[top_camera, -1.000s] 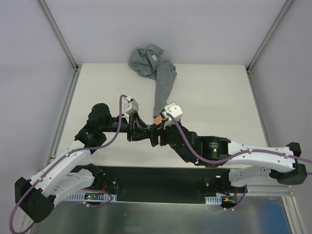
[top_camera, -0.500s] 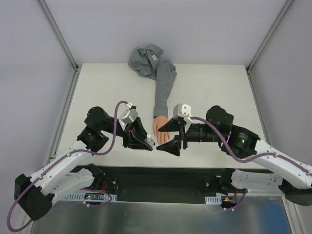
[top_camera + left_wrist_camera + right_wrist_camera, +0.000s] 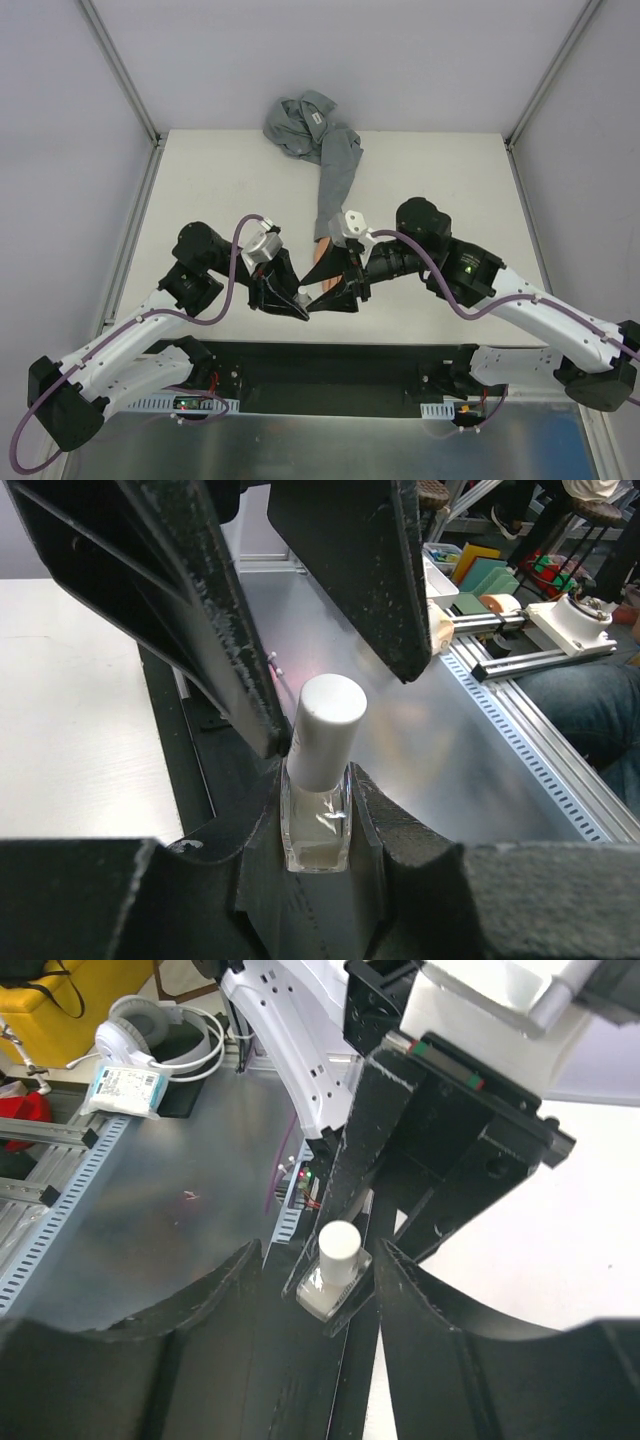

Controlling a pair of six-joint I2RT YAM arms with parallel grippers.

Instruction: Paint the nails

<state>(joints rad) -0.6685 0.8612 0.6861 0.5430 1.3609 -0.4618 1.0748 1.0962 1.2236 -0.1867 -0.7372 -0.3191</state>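
My left gripper [image 3: 288, 296] is shut on a small clear bottle [image 3: 317, 825] with a white cap [image 3: 327, 728], held off the table near its front edge. My right gripper [image 3: 322, 291] is open, its jaws spread to either side of the cap without touching it; in the right wrist view the bottle [image 3: 332, 1278] sits between my open fingers [image 3: 225, 1325]. The peach mannequin hand [image 3: 319, 262] lies behind both grippers, mostly covered by them, with its grey sleeve [image 3: 336, 180] running to the back. The nails are too small and too hidden to make out.
The rest of the grey shirt [image 3: 298, 122] is bunched at the table's back edge. The black front rail [image 3: 330, 365] and metal shelf lie just below the grippers. White walls close the sides.
My right gripper swung off the mannequin hand, opened out to the right, then came back left until its jaws flank the bottle cap. My left gripper tipped the bottle toward the front edge.
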